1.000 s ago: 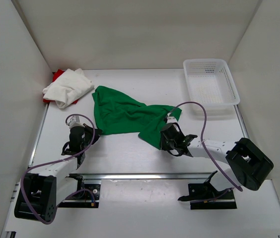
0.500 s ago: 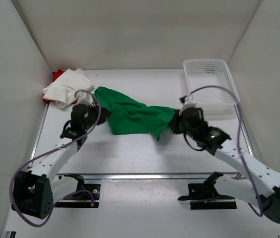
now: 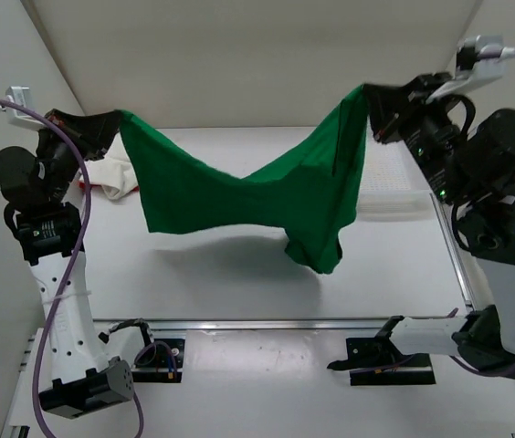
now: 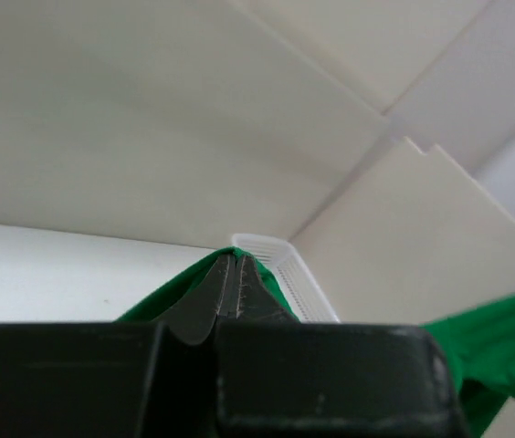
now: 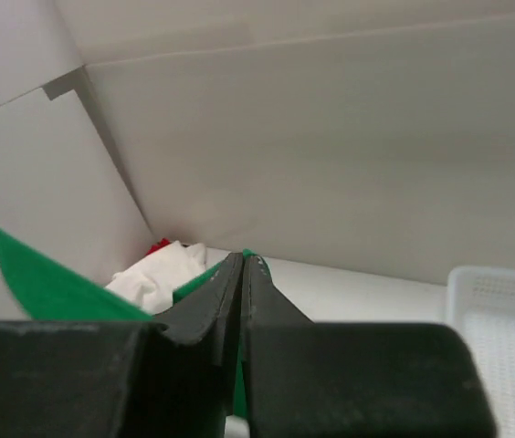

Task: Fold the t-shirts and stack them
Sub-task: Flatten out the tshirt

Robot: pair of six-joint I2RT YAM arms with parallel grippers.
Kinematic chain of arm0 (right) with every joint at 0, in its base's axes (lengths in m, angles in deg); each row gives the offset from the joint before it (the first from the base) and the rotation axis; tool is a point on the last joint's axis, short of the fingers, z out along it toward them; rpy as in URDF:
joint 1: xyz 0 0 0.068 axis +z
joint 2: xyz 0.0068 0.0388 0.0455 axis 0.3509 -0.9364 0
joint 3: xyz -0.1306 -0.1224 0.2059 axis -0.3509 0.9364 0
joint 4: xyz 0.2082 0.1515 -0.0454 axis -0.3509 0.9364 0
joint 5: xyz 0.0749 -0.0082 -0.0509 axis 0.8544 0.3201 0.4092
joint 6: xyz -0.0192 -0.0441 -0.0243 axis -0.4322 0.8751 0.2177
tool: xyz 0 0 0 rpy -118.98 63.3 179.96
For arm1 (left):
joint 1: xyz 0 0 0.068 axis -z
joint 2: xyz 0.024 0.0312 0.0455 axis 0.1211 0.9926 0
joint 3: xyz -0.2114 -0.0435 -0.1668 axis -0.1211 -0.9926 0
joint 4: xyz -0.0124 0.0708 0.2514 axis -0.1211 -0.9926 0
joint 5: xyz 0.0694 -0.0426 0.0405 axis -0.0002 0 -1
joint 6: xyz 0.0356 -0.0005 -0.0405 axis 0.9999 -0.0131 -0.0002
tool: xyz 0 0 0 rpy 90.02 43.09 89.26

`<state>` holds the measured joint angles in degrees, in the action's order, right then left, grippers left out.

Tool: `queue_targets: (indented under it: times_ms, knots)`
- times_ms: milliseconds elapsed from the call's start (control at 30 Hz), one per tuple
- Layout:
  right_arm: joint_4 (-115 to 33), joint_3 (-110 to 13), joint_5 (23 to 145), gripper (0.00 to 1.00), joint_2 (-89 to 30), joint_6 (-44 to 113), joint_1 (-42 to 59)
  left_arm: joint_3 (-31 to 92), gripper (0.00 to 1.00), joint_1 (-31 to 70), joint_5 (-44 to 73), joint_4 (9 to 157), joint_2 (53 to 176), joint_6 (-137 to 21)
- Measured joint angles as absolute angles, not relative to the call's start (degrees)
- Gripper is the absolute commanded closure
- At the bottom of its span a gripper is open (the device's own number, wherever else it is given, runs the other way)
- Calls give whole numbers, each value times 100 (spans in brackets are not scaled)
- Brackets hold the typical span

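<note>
The green t-shirt (image 3: pixel 248 196) hangs stretched in the air between both arms, sagging in the middle, its lower part dangling above the table. My left gripper (image 3: pixel 111 120) is shut on its left corner, high at the left wall. My right gripper (image 3: pixel 373 96) is shut on its right corner, high at the right. In the left wrist view the left gripper (image 4: pixel 232 259) pinches green cloth (image 4: pixel 276 278). The right gripper (image 5: pixel 242 259), in its wrist view, likewise pinches green cloth (image 5: pixel 204 276). The off-white t-shirt (image 3: pixel 111 175) lies crumpled at the far left with the red t-shirt (image 5: pixel 157 246) under it.
A white mesh basket (image 3: pixel 394 178) stands at the far right, partly behind the hanging shirt and the right arm. White walls close the table on three sides. A metal rail (image 3: pixel 276 322) runs along the near edge by the arm bases.
Both arms have risen high and spread apart, lifting the green t-shirt off the table and stretching it out. The right gripper closed on the shirt during this time.
</note>
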<state>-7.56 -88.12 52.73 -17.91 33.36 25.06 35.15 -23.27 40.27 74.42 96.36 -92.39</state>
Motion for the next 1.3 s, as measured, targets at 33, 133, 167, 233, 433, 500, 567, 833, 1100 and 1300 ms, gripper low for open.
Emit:
queue_targets:
  times_ms: [33, 133, 167, 233, 433, 500, 567, 833, 1100, 1300]
  knots:
    - [-712, -9218, 5323, 100, -2016, 3467, 2439, 3642, 100, -2369, 4140, 7440, 9634, -9322]
    - [-533, -10497, 5795, 100, -2808, 3712, 1794, 4140, 100, -2493, 4335, 7315, 9759, -9464]
    - [-527, -10759, 6097, 100, -3022, 3701, 1392, 4284, 100, -2520, 4335, 7313, 9831, -9483]
    - [-702, -10825, 7008, 100, -3328, 3570, 266, 4398, 100, -2544, 4322, 7363, 9947, -9501]
    - [-623, -10737, 8587, 100, -4965, 3441, -1233, 3561, 100, -2163, 3802, 7538, 10318, -9260]
    - [-505, -10735, 8827, 100, -5577, 3469, -1198, 3150, 100, -1995, 3653, 7678, 10663, -9204]
    - [-376, -10755, 8967, 100, -6167, 3515, -1176, 2811, 100, -1848, 3489, 7713, 11230, -9169]
    - [-492, -11234, 9111, 100, -7173, 3249, -1207, 4070, 100, -1470, 2936, 7070, 13439, -8957]
    - [-1867, -11360, 9148, 100, -5833, 2945, -1336, 5740, 100, -1973, 2973, 7422, 13164, -9199]
    - [-2310, -10989, 9389, 100, -4725, 2978, -1423, 4826, 100, -2301, 2997, 7986, 12336, -9400]
